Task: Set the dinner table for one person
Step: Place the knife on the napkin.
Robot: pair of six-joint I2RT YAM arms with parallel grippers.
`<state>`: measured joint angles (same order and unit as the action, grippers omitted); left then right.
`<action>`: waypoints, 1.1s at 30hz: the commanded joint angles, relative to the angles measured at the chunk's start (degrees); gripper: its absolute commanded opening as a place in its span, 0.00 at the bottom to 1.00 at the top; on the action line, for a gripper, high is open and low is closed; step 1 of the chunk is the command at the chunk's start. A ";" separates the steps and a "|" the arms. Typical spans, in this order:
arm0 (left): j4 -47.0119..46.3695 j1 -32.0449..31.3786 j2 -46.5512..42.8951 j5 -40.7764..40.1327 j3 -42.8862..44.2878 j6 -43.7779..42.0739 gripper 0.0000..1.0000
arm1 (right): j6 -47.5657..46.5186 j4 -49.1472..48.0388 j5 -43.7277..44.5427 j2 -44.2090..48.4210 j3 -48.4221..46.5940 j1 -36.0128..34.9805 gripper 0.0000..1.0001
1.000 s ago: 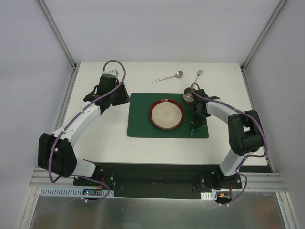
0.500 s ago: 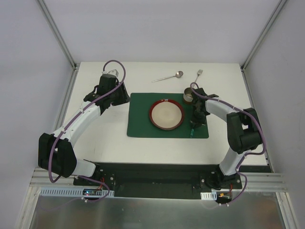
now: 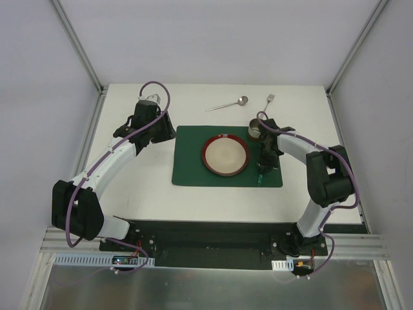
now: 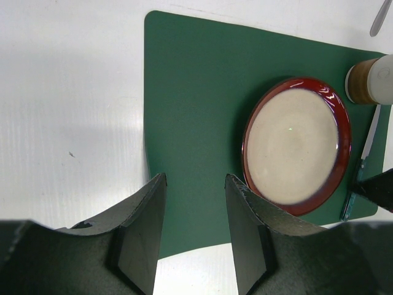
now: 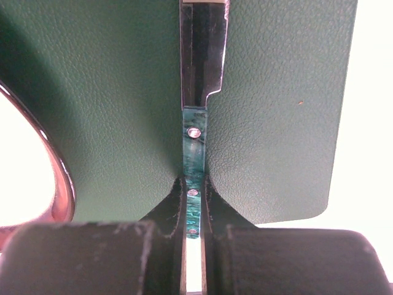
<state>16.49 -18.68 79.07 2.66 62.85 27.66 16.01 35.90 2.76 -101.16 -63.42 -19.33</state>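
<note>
The white dinner table [image 3: 148, 187] carries a dark green placemat [image 3: 190, 161] with a red-rimmed plate [image 3: 225, 155] at its middle. My right gripper [image 5: 194, 184] is shut on the green handle of a knife [image 5: 194, 141]. The knife's blade points away over the mat's right strip, right of the plate [image 5: 58, 178]. Whether the knife touches the mat I cannot tell. My left gripper [image 4: 195, 181] is open and empty. It hangs over the mat's left part [image 4: 196, 92], left of the plate [image 4: 296, 146].
A brown cup [image 3: 256, 129] stands at the mat's far right corner, close to my right arm. A spoon [image 3: 229, 104] and a fork [image 3: 269, 101] lie on the table behind the mat. Metal frame rails edge the table.
The right arm's elbow has shifted very slightly. Both grippers and the knife stay where they were.
</note>
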 commanded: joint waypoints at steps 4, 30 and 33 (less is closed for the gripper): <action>-1.55 0.04 -0.93 -0.72 -0.27 -0.33 0.42 | 0.43 -7.07 0.05 -1.05 -1.62 -0.79 0.01; -1.46 0.04 -1.02 -0.90 -0.62 -0.50 0.42 | 0.51 -6.90 0.49 -2.28 -1.71 -0.88 0.24; -1.37 0.04 -1.02 -0.90 -0.62 -0.50 0.42 | 0.43 -7.07 0.31 -1.84 -1.36 -0.88 0.29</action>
<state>16.49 -18.68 79.07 2.46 62.83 27.66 15.84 35.59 2.79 -102.02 -64.49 -19.70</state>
